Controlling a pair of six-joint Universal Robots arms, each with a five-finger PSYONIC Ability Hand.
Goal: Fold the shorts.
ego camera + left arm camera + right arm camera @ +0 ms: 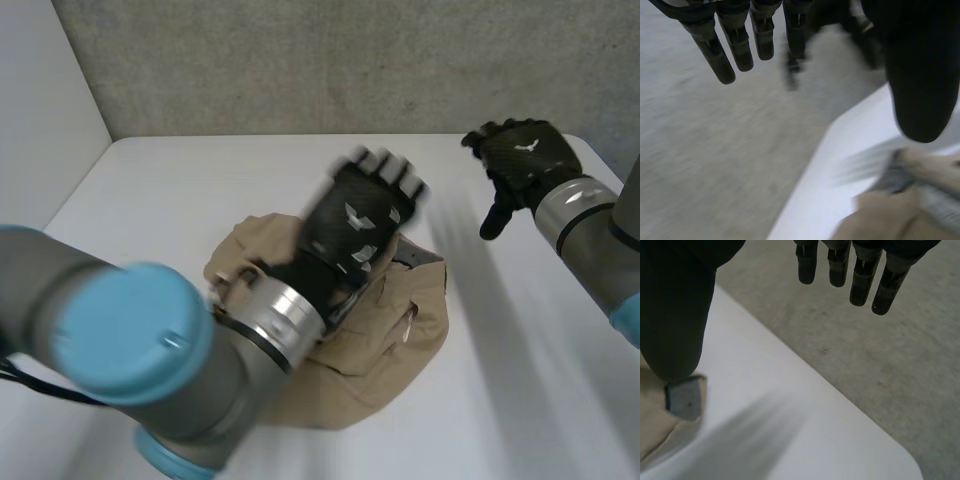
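Observation:
The tan shorts (385, 335) lie bunched in a rumpled heap in the middle of the white table (180, 200), with a grey waistband lining showing at the far right side. My left hand (365, 215) is lifted above the heap, open, fingers straight and spread, holding nothing. In the left wrist view its fingers (740, 45) point away from the shorts (890, 215), which lie under the thumb. My right hand (520, 160) hovers open over the table's far right, away from the cloth. Its own fingers (860, 275) are straight, and a corner of the shorts (685, 400) lies below its thumb.
A grey wall (330, 60) runs behind the table's far edge. The table's rounded far right corner (905, 460) is near my right hand. Bare tabletop (520, 380) surrounds the shorts on every side.

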